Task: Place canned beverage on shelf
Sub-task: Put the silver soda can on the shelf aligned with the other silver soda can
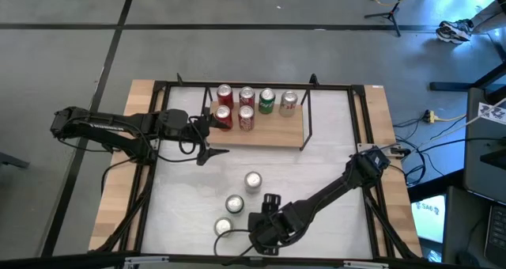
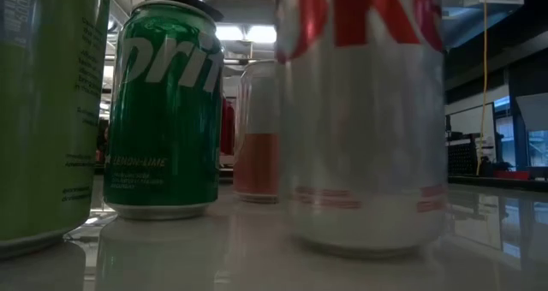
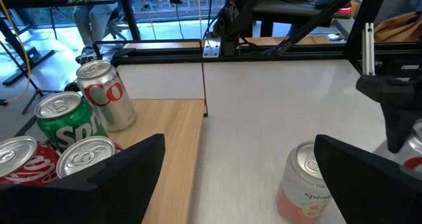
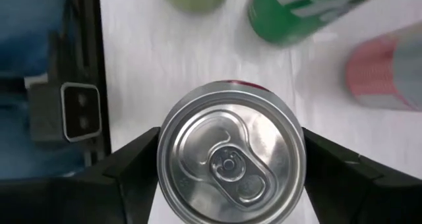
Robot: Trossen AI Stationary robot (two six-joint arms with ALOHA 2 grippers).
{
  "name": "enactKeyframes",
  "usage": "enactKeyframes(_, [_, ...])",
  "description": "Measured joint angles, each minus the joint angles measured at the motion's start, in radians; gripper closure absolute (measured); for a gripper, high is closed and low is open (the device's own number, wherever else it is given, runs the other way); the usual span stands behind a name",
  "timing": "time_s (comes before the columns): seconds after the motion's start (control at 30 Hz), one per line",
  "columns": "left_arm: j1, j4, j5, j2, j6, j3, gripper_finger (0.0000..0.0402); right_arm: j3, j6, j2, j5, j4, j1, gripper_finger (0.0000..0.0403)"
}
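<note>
The shelf (image 1: 261,133) sits toward the far side of the white worktop (image 1: 332,166). Six cans stand along its far and left part: three red ones, a red-and-white one, a green one (image 1: 266,101) and a silver one with red lettering (image 1: 288,103).

The left gripper (image 1: 207,134) lies at the shelf's left end, just beside the red cans there, its jaws spread apart and holding nothing. In the left wrist view its two dark fingers (image 3: 125,168) frame the shelf's edge, with the shelved cans on one side and a pale can with a pinkish band (image 3: 304,183) standing on the worktop on the other.

The right gripper (image 1: 265,221) is low at the near side of the worktop. The right wrist view looks straight down on the silver top of a canned beverage (image 4: 231,153) standing between its jaws, one finger (image 4: 132,165) on each flank. The jaws are apart, and whether the pads touch the can's wall cannot be told.

Three more cans stand on the worktop just beside this gripper: one with a silver top (image 1: 252,179) toward the shelf, another (image 1: 234,203) nearer, and a third (image 1: 223,226) at the gripper's side. In the low view a green lemon-lime can (image 2: 163,111) and a silver can with red lettering (image 2: 364,111) fill the foreground.
</note>
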Motion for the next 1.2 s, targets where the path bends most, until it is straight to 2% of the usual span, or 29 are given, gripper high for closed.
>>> enactKeyframes(0.17, [0.0,0.001,-0.001,0.0,-0.002,0.0,0.0023,-0.002,-0.028,-0.017,-0.01,-0.067,0.0,0.0104])
enactKeyframes(0.47, [0.0,0.008,-0.029,0.0,-0.007,0.0,0.0023,-0.006,-0.07,-0.067,0.036,-0.227,0.0,0.0105])
enactKeyframes(0.57, [0.0,0.008,-0.029,0.0,-0.023,0.0,0.0023,-0.036,-0.094,-0.098,0.051,-0.229,0.0,0.0108])
enactKeyframes(1.03, [0.0,0.007,-0.029,0.0,-0.062,0.0,0.0023,-0.484,-0.138,-0.392,0.058,0.037,-0.037,0.0105])
enactKeyframes(1.2, [0.0,0.016,-0.066,0.0,-0.084,0.0,0.0023,-0.644,-0.214,-0.501,0.007,0.149,-0.088,0.0107])
